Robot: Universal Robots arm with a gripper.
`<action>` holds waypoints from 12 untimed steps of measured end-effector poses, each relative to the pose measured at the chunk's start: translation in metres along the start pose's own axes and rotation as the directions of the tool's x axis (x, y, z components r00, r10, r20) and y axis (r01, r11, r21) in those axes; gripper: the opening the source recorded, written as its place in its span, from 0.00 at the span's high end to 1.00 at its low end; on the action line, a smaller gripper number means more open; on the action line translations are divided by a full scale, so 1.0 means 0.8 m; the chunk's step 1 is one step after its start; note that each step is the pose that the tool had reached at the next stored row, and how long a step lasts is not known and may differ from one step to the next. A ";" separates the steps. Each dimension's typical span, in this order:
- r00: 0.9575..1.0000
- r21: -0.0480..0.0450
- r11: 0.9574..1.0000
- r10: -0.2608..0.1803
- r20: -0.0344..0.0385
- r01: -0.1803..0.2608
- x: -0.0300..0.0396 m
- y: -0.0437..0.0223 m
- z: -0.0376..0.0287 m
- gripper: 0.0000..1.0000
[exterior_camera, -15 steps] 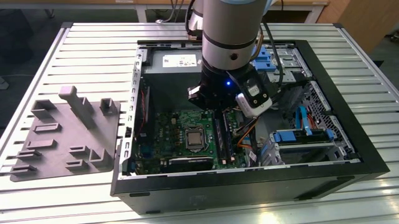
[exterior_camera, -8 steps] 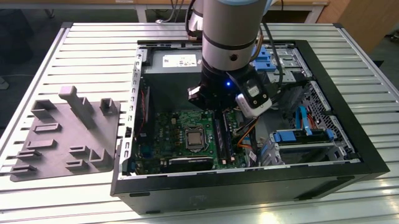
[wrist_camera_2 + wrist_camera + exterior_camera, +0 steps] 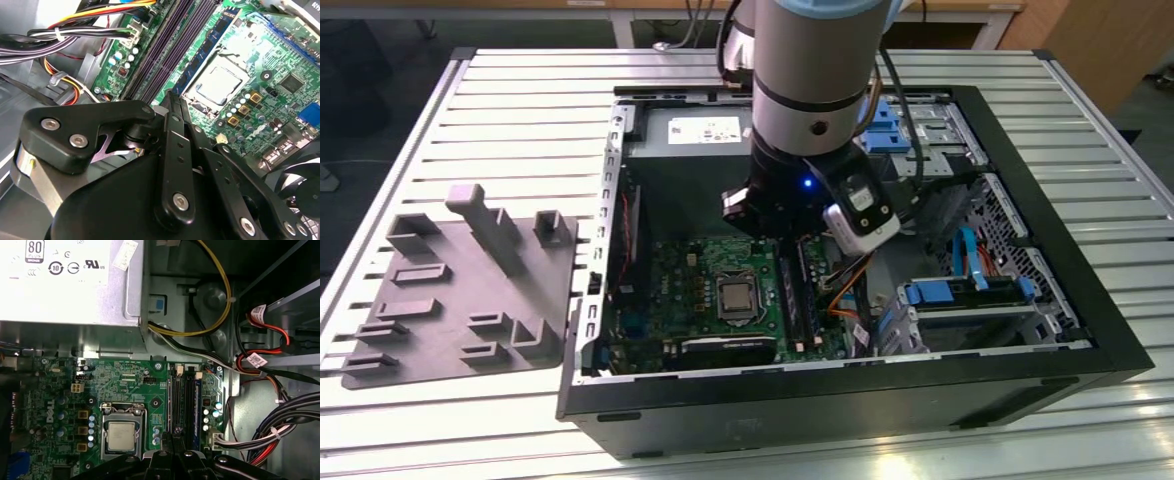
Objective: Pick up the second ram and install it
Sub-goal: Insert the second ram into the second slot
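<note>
My gripper (image 3: 172,100) hangs inside the open computer case (image 3: 1067,300), low over the green motherboard (image 3: 125,385). Its black fingers (image 3: 175,452) are shut, tips pressed together right above the far end of the long black memory slots (image 3: 182,400). Thin dark strips stand on edge along those slots (image 3: 170,50). I cannot tell which strip is the second ram, or whether the fingertips pinch one. In the exterior view the gripper (image 3: 790,245) sits just over the slot row (image 3: 791,295), beside the processor socket (image 3: 738,297).
A silver power supply (image 3: 65,285) fills the case's back. Bundled cables (image 3: 280,420) and orange-yellow wires (image 3: 100,15) crowd the slots' far side. Blue drive brackets (image 3: 961,292) sit at the exterior view's right. A grey holder tray (image 3: 460,290) lies on the slatted table at its left.
</note>
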State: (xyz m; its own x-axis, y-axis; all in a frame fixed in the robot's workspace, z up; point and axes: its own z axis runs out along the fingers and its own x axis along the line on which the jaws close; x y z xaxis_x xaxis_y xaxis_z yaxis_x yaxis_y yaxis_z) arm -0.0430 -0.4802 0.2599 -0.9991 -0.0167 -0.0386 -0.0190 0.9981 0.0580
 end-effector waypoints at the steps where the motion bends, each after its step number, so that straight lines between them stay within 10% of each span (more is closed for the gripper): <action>1: 1.000 0.000 1.000 0.000 0.000 0.000 0.0000 0.0000 0.0005 0.88; 12: 1.000 0.000 1.000 0.000 0.000 0.000 0.0001 -0.0003 0.0051 0.88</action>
State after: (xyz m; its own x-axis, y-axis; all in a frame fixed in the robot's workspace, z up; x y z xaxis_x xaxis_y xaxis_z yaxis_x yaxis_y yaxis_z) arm -0.0430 -0.4802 0.2558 -0.9991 -0.0167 -0.0385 -0.0189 0.9981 0.0579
